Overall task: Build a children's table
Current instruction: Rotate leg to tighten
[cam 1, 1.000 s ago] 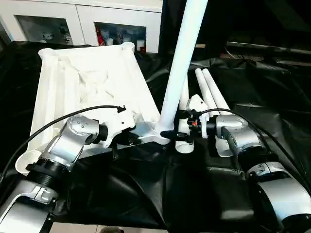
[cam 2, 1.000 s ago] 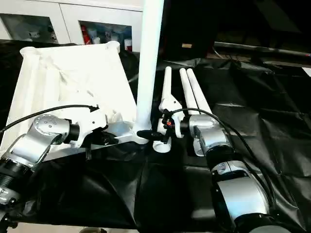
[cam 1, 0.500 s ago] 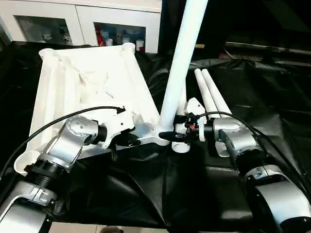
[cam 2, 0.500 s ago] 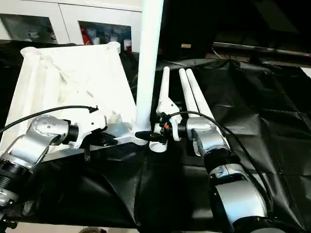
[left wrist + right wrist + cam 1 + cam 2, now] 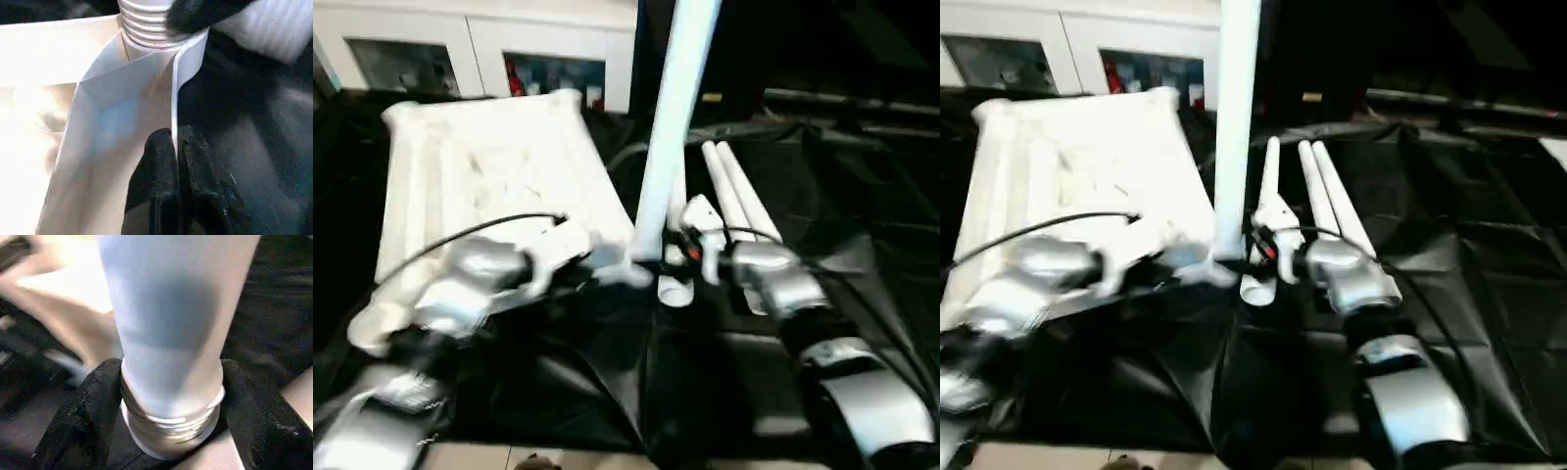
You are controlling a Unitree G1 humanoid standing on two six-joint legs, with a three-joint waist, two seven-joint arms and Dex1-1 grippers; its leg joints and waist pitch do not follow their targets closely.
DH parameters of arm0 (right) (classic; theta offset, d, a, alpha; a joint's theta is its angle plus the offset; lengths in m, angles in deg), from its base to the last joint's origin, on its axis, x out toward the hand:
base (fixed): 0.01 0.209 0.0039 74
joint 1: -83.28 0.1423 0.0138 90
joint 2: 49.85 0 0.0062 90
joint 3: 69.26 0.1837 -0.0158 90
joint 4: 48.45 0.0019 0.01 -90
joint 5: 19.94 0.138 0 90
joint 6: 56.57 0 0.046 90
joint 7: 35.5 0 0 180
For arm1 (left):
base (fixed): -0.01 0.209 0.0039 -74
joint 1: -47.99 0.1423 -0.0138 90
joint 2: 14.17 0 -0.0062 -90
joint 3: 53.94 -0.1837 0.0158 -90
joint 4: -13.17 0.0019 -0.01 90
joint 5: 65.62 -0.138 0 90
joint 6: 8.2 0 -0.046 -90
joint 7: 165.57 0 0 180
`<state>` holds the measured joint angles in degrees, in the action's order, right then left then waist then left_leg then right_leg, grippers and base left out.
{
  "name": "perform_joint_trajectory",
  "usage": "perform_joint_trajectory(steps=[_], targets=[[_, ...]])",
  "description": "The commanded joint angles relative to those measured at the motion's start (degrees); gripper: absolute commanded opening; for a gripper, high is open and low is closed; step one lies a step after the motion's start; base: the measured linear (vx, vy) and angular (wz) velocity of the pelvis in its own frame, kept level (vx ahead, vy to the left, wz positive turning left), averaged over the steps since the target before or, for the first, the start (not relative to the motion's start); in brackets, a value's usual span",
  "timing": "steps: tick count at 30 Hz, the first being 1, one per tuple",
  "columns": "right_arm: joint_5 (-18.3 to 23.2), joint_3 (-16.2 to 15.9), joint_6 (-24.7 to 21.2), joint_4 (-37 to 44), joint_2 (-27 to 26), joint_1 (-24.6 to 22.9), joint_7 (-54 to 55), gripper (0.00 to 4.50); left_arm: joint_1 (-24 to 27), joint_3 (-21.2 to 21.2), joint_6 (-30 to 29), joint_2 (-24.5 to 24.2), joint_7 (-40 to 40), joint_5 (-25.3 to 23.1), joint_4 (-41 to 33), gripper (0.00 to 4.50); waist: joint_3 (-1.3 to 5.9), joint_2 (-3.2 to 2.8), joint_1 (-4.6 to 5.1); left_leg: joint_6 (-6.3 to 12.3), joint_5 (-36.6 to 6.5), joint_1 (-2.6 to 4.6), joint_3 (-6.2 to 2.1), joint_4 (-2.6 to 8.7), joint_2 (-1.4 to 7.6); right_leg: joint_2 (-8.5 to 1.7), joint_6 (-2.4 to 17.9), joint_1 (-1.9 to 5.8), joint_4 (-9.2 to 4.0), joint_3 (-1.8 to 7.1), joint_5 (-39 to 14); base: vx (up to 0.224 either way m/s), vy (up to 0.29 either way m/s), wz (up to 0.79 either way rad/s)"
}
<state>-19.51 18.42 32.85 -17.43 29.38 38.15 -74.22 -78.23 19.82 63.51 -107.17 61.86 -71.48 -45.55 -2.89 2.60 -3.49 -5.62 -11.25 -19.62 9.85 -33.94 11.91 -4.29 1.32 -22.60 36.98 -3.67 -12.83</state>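
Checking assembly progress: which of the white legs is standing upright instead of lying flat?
The upright leg, standing at the tabletop's near corner with the right gripper clasped around its threaded base. The other legs lie flat on the black cloth beside it.

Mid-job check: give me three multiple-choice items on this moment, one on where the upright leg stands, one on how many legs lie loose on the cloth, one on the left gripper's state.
1. Where does the upright leg stand?
A. at the tabletop's near corner by the right gripper
B. at the tabletop's middle
C. flat on the cloth

2. How many loose legs lie on the black cloth?
A. none
B. three
C. six

3. What is the left gripper doing?
A. hanging open
B. holding a leg
C. pinching the tabletop's thin rim

Answers: 1 A, its threaded end sits at that corner; 2 B, three tubes lie side by side; 3 C, the fingers close on the edge.
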Motion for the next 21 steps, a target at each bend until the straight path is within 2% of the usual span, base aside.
perform_joint_trajectory(steps=[1,2,3,5,7,8,9,10,12,15,21], targets=[[0.9,1.75,-5.48,-6.04,-3.8,-0.81,9.69,2.75,-2.58,1.27,-2.36,2.74,-7.43,-0.92,2.91,0.0,2.64,-0.44,0.03,-0.9,-13.13,0.15,-0.32,4.59,1.26,-3.89,9.95,2.22,-5.95,3.08,-18.46,0.0,0.0,0.0],[1.84,2.85,-6.09,-6.78,-4.81,-0.3,12.17,2.75,-2.97,1.13,-2.82,3.54,-8.15,-1.02,3.36,0.0,2.75,-0.37,-0.01,-1.16,-13.76,0.19,-0.45,4.63,1.28,-3.96,9.41,2.18,-6.06,2.96,-19.21,0.0,0.0,0.0],[3.34,4.42,-6.78,-7.77,-6.41,0.54,15.34,2.75,-3.49,0.98,-3.53,4.96,-9.38,-1.26,3.86,0.0,2.83,-0.59,-0.05,-1.22,-13.8,0.19,-0.45,4.58,1.25,-3.99,9.45,2.17,-5.99,3.01,-18.65,0.0,0.0,0.0],[4.75,5.82,-7.55,-8.88,-8.44,1.63,18.89,2.75,-4.1,0.7,-4.36,6.88,-10.53,-1.62,4.19,0.0,2.91,-0.54,-0.09,-1.07,-13.92,0.28,-0.39,4.54,1.22,-3.84,9.77,2.03,-5.92,3.03,-16.65,0.0,0.0,0.0],[3.89,5.53,-7.21,-9.79,-10.76,2.81,21.43,2.75,-5.16,0.47,-4.76,9.48,-11.94,-1.83,5.1,0.0,2.85,-0.57,0.02,-1.06,-14.04,0.11,-0.4,4.67,1.21,-3.73,9.74,2.02,-5.87,2.93,-15.78,0.0,0.0,0.0],[3.16,5.07,-6.76,-9.9,-11.33,3.1,21.24,3.3,-5.57,0.38,-4.89,10.15,-12.32,-1.79,5.47,0.0,2.97,-0.45,-0.13,-0.91,-13.68,0.21,-0.32,4.54,1.2,-3.77,9.72,2.0,-5.85,2.99,-14.84,0.0,0.0,0.0],[3.31,5.23,-6.53,-9.84,-11.49,3.21,20.9,3.3,-5.68,0.28,-4.69,10.21,-12.38,-1.85,5.55,0.0,3.03,-0.45,-0.15,-0.77,-13.18,0.12,-0.29,4.51,1.17,-3.75,9.89,2.07,-5.75,3.03,-13.67,0.0,0.0,0.0],[3.72,5.74,-6.12,-9.78,-11.74,3.46,20.28,3.44,-5.97,0.08,-4.23,10.35,-12.54,-2.01,5.86,0.0,3.07,-0.18,-0.2,-0.29,-12.3,-0.09,-0.29,4.52,1.17,-3.73,10.03,2.26,-5.59,3.02,-11.94,0.0,0.0,0.0],[3.98,6.27,-5.84,-9.86,-11.73,3.89,19.66,3.51,-6.24,0.03,-3.72,10.26,-12.59,-2.09,6.32,0.0,3.21,-0.32,-0.28,0.2,-11.01,-0.23,-0.26,4.45,1.16,-3.76,10.48,2.35,-5.38,3.0,-9.57,0.0,0.0,0.0],[3.16,5.59,-4.68,-9.92,-10.83,4.33,19.12,3.93,-5.53,-0.14,-3.2,8.92,-11.75,-2.04,5.64,0.0,3.36,-0.2,-0.33,0.81,-8.71,-0.58,-0.23,4.33,1.17,-3.79,11.1,2.6,-5.06,2.91,-6.56,0.0,0.0,0.0],[3.42,5.24,-3.06,-8.29,-8.38,4.4,13.11,3.93,-4.08,-0.38,-1.55,7.12,-9.17,-2.56,4.26,0.0,3.2,-0.17,-0.15,1.1,-9.85,-0.7,-0.21,4.39,1.27,-3.89,11.28,2.63,-5.27,2.92,-8.26,0.0,0.0,0.0]])
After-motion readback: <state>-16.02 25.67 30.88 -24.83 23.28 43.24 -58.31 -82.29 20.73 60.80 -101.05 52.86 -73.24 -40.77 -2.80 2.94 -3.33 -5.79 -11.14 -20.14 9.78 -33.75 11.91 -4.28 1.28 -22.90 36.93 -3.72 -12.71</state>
